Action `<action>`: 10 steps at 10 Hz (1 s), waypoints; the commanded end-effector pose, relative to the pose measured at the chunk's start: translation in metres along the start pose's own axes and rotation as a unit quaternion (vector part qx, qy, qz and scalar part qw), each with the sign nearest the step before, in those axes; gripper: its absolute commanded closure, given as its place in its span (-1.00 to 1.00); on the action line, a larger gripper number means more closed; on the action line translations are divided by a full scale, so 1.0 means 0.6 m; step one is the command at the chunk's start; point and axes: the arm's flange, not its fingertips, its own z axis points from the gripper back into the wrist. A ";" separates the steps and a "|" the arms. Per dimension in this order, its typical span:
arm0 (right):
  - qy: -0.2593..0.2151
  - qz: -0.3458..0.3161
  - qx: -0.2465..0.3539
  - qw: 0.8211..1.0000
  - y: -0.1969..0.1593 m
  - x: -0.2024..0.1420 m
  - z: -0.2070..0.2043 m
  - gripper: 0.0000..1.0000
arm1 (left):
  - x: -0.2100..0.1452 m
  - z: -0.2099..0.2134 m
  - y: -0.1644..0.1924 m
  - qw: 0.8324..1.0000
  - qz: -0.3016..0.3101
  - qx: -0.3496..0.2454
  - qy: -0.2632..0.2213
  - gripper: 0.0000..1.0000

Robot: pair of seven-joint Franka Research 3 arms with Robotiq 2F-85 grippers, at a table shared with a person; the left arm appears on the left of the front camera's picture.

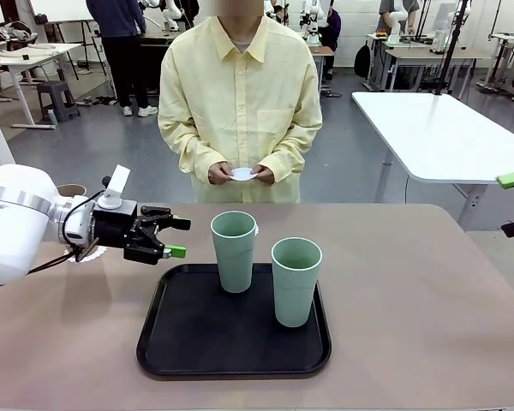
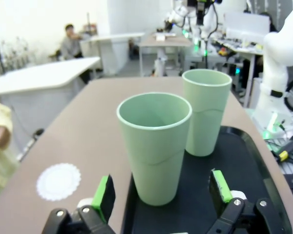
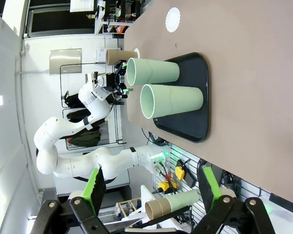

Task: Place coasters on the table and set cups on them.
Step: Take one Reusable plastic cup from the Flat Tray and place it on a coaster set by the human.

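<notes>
the far green cup (image 1: 234,251) and near green cup (image 1: 295,281) stand upright, close together, on a black tray (image 1: 188,342) on the tan counter (image 1: 428,300), a bare coaster (image 2: 58,181) lying near the tray. the left hand (image 1: 180,238), jaws wide and empty, faces the far green cup; a grip off-centre on its tapered wall could tip it into its neighbour. the brown cup (image 1: 71,190) is mostly hidden behind the left arm, its base unseen; the right hand (image 3: 151,178) is spread open, holding nothing.
</notes>
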 end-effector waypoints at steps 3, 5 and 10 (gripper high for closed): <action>-0.006 0.010 0.019 1.000 0.003 0.005 -0.003 -1.00 | -0.019 -0.055 -0.019 0.999 -0.009 0.015 0.042 -1.00; -0.006 0.010 0.019 1.000 0.003 0.005 -0.003 -1.00 | -0.021 -0.077 -0.018 0.998 -0.006 0.018 0.053 -1.00; -0.006 0.010 0.019 1.000 0.003 0.005 -0.003 -1.00 | -0.034 -0.111 -0.004 0.998 0.002 0.017 0.068 -1.00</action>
